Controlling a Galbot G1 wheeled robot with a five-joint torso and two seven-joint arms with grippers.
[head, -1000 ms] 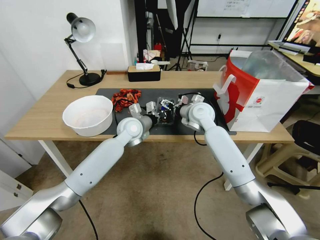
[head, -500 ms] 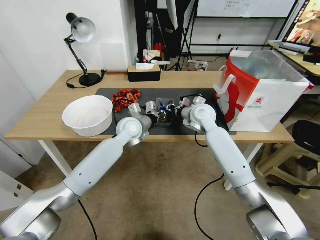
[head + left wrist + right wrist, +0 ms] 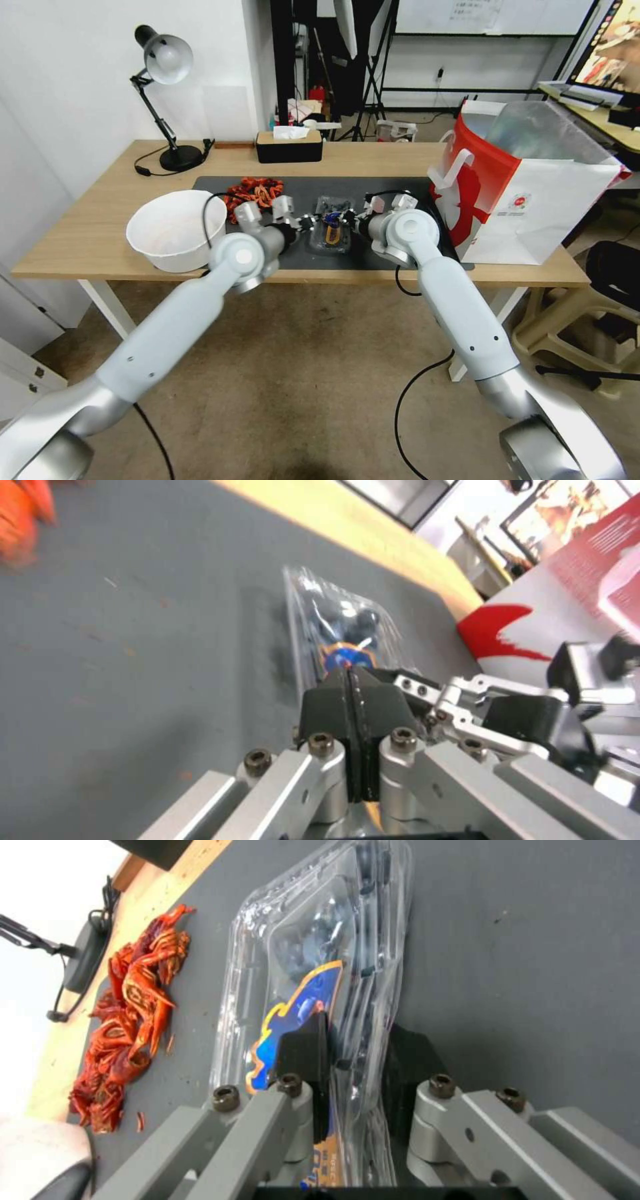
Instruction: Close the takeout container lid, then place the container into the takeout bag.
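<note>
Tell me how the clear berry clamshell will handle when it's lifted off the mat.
Probably light and flexible: the takeout container is thin clear plastic holding only a few berries. Likely slippery and easily crushed, since the right gripper pinches it by one edge. With the lid lying flat, it may pop open if squeezed. The left gripper is shut beside it.

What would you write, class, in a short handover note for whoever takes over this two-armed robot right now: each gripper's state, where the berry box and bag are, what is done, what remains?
Right gripper: fingers clamped on the near edge of the small clear plastic clamshell box of dark berries.
Left gripper: fingers shut and empty, tip just beside the box.
The box lies flat on the dark grey mat, its clear lid with the blue-and-orange label folded down.
The large red-and-white paper bag stands open at the table's right end.
Done: lid looks closed.
Left: lift the box and place it into the bag.
</note>
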